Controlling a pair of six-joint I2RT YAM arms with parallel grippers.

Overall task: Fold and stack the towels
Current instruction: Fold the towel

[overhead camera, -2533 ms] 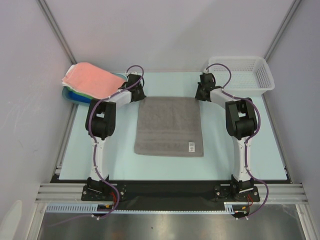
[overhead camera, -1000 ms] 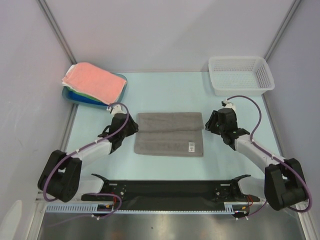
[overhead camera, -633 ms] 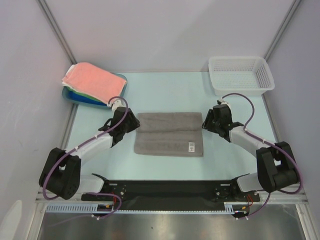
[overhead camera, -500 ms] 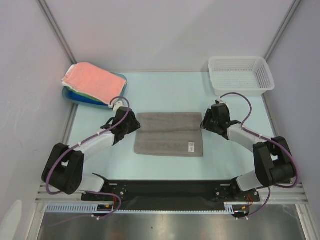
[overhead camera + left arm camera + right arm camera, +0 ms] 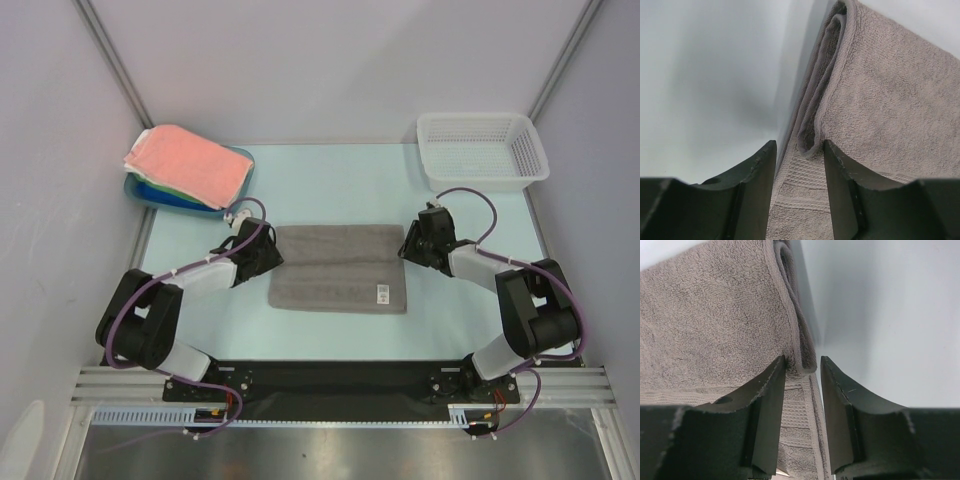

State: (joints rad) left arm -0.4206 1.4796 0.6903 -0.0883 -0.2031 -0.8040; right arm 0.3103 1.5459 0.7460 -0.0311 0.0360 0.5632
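Jaws apart, left gripper (image 5: pixel 799 150) and right gripper (image 5: pixel 802 365) straddle the grey towel (image 5: pixel 338 268) at its fold ends, seemingly unpinched; close level on the 2 layers.

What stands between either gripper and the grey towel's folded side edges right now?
Nothing visible does. The left gripper straddles the left folded edge of the grey towel with open jaws; the right gripper straddles its right edge likewise.
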